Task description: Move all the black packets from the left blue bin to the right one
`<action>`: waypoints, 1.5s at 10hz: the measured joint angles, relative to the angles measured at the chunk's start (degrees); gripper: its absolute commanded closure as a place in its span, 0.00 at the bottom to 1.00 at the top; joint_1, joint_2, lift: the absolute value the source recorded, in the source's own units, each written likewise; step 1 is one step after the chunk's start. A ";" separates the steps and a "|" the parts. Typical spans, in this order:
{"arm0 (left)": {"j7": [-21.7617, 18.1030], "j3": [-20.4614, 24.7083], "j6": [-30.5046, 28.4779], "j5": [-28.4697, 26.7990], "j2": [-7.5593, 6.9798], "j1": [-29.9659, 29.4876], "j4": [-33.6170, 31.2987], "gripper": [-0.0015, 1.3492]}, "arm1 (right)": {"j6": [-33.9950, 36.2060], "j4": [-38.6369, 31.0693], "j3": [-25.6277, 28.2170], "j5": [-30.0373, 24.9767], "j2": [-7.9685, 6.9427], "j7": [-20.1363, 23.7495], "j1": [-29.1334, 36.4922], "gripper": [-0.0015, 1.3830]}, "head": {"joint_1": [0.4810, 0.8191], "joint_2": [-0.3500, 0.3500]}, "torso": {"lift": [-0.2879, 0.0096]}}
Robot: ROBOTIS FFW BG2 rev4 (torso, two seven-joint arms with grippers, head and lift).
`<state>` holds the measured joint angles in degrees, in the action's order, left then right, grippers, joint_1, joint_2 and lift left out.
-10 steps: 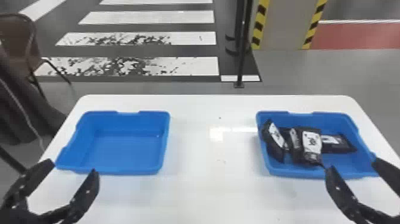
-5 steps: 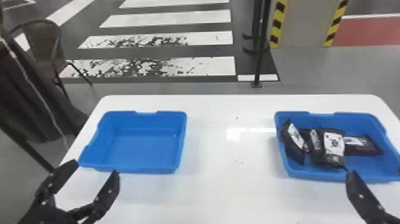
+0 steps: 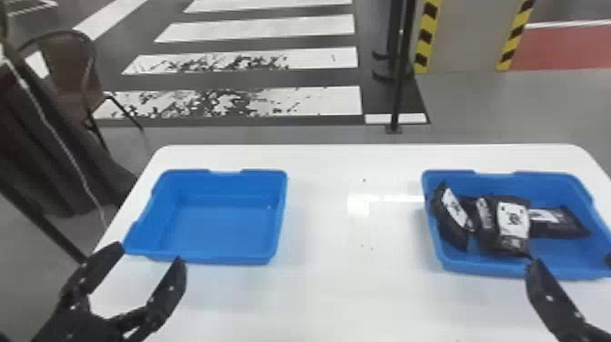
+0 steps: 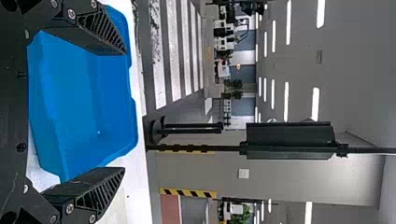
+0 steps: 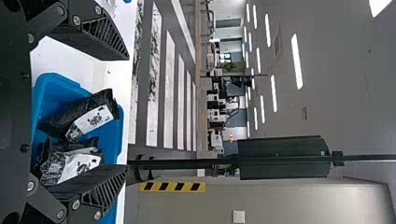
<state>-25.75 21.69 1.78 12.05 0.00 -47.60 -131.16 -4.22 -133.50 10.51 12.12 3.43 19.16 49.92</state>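
In the head view, the left blue bin (image 3: 218, 227) holds nothing. Several black packets (image 3: 511, 227) with white labels lie in the right blue bin (image 3: 491, 270), bunched on its left side and middle. Just in front of the left bin my left gripper (image 3: 149, 254) is open with nothing between its fingers. By the right bin's near edge is my right gripper (image 3: 573, 261), also open. The left wrist view has the left gripper (image 4: 123, 111) spread across the bare bin (image 4: 79, 102). In the right wrist view the right gripper (image 5: 126, 112) stands apart, black packets (image 5: 84, 116) beyond it.
The white table (image 3: 354, 291) carries both bins, with a wide gap between them. A dark post (image 3: 398, 91) rises behind the table's far edge, and a chair (image 3: 68, 68) stands on the floor at the far left.
The head view has turned left, so table and bins sit farther right in it. My left gripper has hardly moved. The packets lie as before.
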 measured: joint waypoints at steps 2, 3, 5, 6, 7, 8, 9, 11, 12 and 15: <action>0.00 -0.07 -0.34 0.16 0.00 0.03 0.09 0.12 | 0.00 0.12 0.00 0.29 0.00 0.00 0.00 0.15 | 0.63 0.67 | 0.50; 0.00 -0.02 -0.43 0.25 0.00 -0.04 0.15 0.12 | 0.00 0.14 0.00 0.60 0.01 0.00 0.00 0.15 | 0.63 0.68 | 0.50; 0.00 0.02 -0.53 0.39 0.00 -0.16 0.17 0.12 | 0.00 0.14 0.00 0.76 0.01 0.00 0.04 0.15 | 0.63 0.68 | 0.50; 0.00 0.05 -0.68 0.43 0.00 -0.19 0.21 0.12 | 0.00 0.14 0.00 0.78 0.01 0.00 0.02 0.15 | 0.63 0.68 | 0.50; 0.00 0.11 -0.77 0.50 0.00 -0.21 0.28 0.12 | 0.00 0.23 0.00 0.81 0.01 0.00 0.01 0.15 | 0.63 0.68 | 0.50; 0.00 0.13 -0.86 0.53 0.00 -0.22 0.31 0.12 | 0.00 0.34 0.00 0.97 0.01 0.00 0.01 0.15 | 0.63 0.68 | 0.50; 0.00 0.14 -0.93 0.59 0.00 -0.23 0.31 0.12 | 0.00 0.46 -0.03 1.15 0.00 0.00 0.01 0.15 | 0.63 0.68 | 0.50; 0.00 0.14 -1.06 0.63 0.00 -0.28 0.31 0.12 | 0.00 0.53 -0.04 1.34 0.00 -0.01 0.09 0.15 | 0.63 0.68 | 0.50; 0.00 0.14 -1.08 0.63 0.00 -0.33 0.31 0.12 | 0.00 0.54 -0.04 1.36 0.00 0.00 0.13 0.15 | 0.63 0.68 | 0.50; 0.00 0.14 -1.21 0.63 0.00 -0.35 0.31 0.12 | 0.00 0.78 -0.08 1.79 0.00 -0.02 0.14 0.15 | 0.63 0.68 | 0.50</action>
<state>-25.75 21.82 0.57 12.68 0.00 -47.95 -130.85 -4.22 -132.72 10.44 13.91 3.43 19.14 50.06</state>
